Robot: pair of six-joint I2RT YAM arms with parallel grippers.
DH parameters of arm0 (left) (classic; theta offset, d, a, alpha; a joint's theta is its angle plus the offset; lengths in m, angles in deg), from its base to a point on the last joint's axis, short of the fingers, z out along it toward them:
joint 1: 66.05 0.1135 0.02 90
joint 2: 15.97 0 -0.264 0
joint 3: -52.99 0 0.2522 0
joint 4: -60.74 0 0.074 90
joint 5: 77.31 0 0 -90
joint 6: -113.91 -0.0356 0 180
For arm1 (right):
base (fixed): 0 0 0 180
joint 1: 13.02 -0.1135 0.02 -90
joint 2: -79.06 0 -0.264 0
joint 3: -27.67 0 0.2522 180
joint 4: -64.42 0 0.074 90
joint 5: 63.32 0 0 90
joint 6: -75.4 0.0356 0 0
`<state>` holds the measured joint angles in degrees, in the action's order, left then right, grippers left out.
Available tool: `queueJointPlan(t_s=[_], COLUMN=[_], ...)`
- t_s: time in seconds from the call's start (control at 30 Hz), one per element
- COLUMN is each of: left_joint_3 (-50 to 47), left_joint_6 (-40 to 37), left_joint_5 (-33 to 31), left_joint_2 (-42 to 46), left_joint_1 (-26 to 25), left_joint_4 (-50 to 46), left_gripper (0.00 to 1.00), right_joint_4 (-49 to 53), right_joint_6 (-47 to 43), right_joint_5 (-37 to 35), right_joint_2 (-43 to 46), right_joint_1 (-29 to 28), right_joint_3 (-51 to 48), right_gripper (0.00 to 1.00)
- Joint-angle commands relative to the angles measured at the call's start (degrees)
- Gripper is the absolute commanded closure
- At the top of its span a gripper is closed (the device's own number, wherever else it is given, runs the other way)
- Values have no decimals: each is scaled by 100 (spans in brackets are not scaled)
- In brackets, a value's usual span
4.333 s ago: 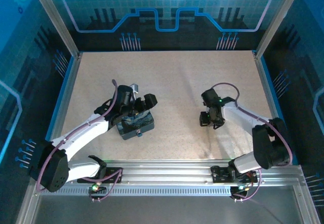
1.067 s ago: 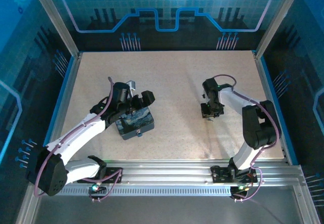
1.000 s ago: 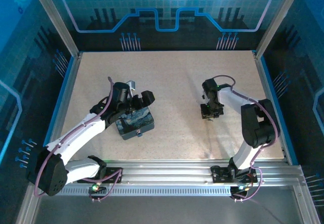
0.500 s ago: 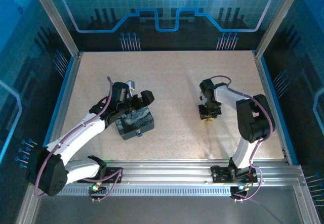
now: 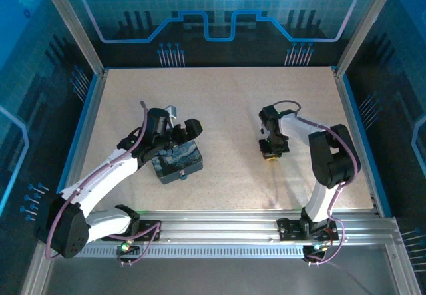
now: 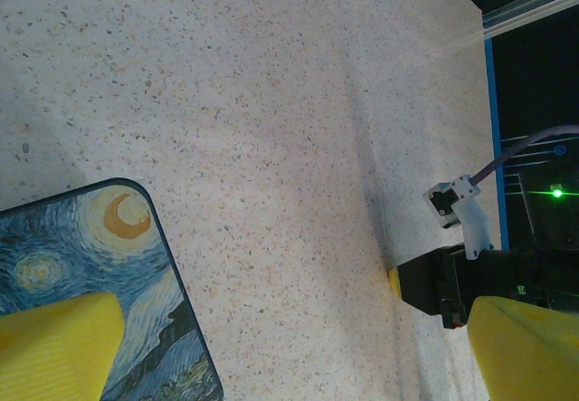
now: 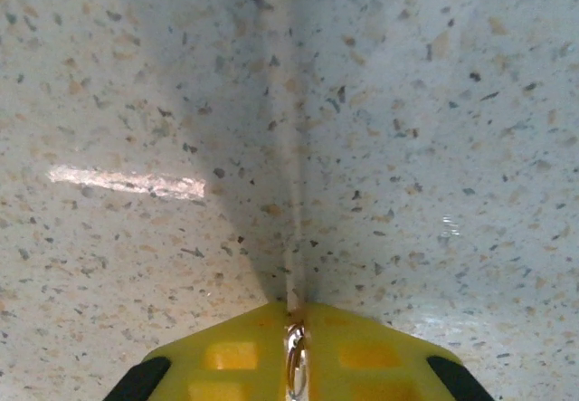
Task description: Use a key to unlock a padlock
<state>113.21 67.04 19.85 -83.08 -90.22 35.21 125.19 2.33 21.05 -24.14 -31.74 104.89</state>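
The box (image 5: 177, 161) with a blue-and-yellow starry-night print lies left of centre, and its corner shows in the left wrist view (image 6: 99, 265). A tiny bluish padlock (image 5: 181, 176) sits at the box's near edge. My left gripper (image 5: 175, 135) is open over the box's far end; its yellow fingertips (image 6: 54, 347) stand wide apart with nothing between them. My right gripper (image 5: 271, 155) points straight down at the table on the right. Its yellow fingers (image 7: 226, 356) are pressed together on a thin silvery ring, the key (image 7: 294, 365); the rest of the key is hidden.
The speckled tabletop (image 5: 226, 102) is ringed by a blue rim and metal frame posts (image 5: 86, 48). The right gripper's black body (image 6: 452, 283) shows at the right of the left wrist view, about a box-length from the box.
The right gripper has come down slightly and its fingers have closed on the silvery ring. The left arm and the box have stayed put.
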Motion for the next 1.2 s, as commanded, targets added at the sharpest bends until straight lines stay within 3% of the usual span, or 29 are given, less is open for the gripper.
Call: queueJointPlan(t_s=[0.0,0.3,0.63,0.9,1.17], left_joint_3=[24,32,232,-246,-822], left_joint_6=[-86,10,1252,2918,4820], left_joint_5=[14,57,929,1541,1530], left_joint_2=[131,172,-43,-116,-171], left_joint_1=[42,53,224,189,11], left_joint_4=[-97,-102,-15,1325,2879], left_gripper=[1,1,1,1,1], right_joint_4=[280,417,81,-983,-2298], right_joint_6=[104,137,-113,779,1899], right_joint_5=[-151,-275,286,1503,1819], right_joint_2=[116,533,1610,2628,3186], right_joint_1=[-122,-252,-613,-801,-1213], right_joint_3=[-19,26,157,-98,-411], right_gripper=[88,99,100,100,100])
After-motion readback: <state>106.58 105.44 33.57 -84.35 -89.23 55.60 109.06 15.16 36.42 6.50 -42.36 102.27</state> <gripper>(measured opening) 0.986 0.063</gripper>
